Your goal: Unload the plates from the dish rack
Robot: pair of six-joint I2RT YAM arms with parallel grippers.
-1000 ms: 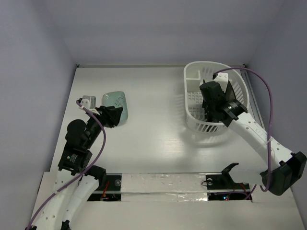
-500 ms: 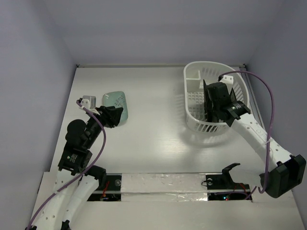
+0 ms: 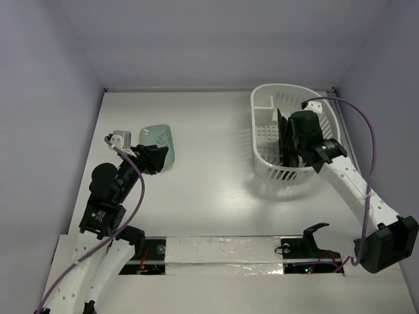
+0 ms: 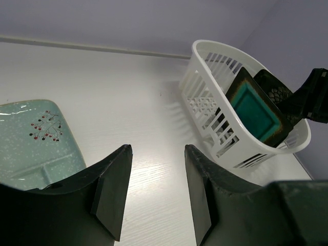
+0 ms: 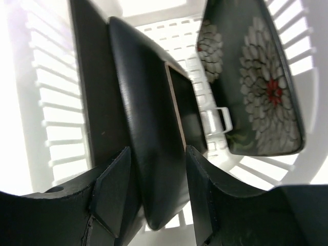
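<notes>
Right end effector (image 5: 158,149) sits inside the dish rack (image 5: 43,102), fingers apart, straddling the upper rim of a dark plate (image 5: 148,97) standing on edge; contact not confirmed. Flower-print plate (image 5: 256,87) leans just to its right. Left end effector (image 4: 158,151) is open and empty; mint plate (image 4: 31,138) lies on the worktop (image 4: 128,92) beside its left finger. Judgement: glazed ceramic, so stiff, weighty, slick and chippable. Pinch the rim centrally.

Rack (image 4: 215,47), at 2 o'clock on the table (image 4: 128,102): white moulded plastic, smooth, slightly glossy. The table surface is white and matt, with faint wood grain. Mint plate (image 4: 31,148), at 10 o'clock: glossy speckled glaze; dark plates (image 5: 148,154): smooth, satin-glazed.
</notes>
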